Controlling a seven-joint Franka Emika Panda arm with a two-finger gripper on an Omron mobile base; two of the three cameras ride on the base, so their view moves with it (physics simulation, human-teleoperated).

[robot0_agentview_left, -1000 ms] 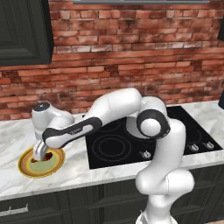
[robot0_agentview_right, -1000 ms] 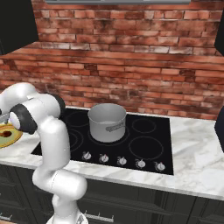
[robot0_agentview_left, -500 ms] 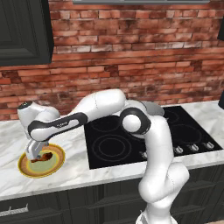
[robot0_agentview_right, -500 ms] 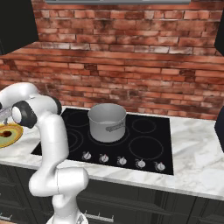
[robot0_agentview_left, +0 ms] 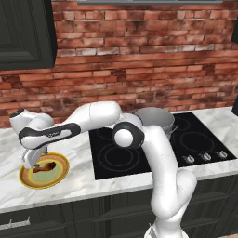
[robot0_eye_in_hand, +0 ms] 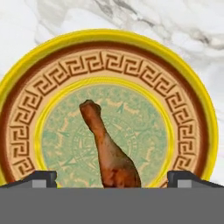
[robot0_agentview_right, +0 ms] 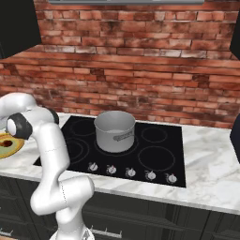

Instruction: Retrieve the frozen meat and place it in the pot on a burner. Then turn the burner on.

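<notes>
Gripper [robot0_eye_in_hand: 112, 178] hanging wide open over the yellow-rimmed plate [robot0_eye_in_hand: 192, 92], holding nothing. Frozen meat [robot0_eye_in_hand: 108, 151] lying on the plate between the fingertips [robot0_eye_in_hand: 40, 177], thick end cut off. Pot [robot0_agentview_right: 115, 131] sitting on the cooktop [robot0_agentview_right: 159, 143], well right.

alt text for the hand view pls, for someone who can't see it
A reddish-brown drumstick of frozen meat lies on a round yellow-rimmed plate with a Greek key border, on white marble counter. The open gripper is just above, one dark fingertip either side of the meat.
</notes>
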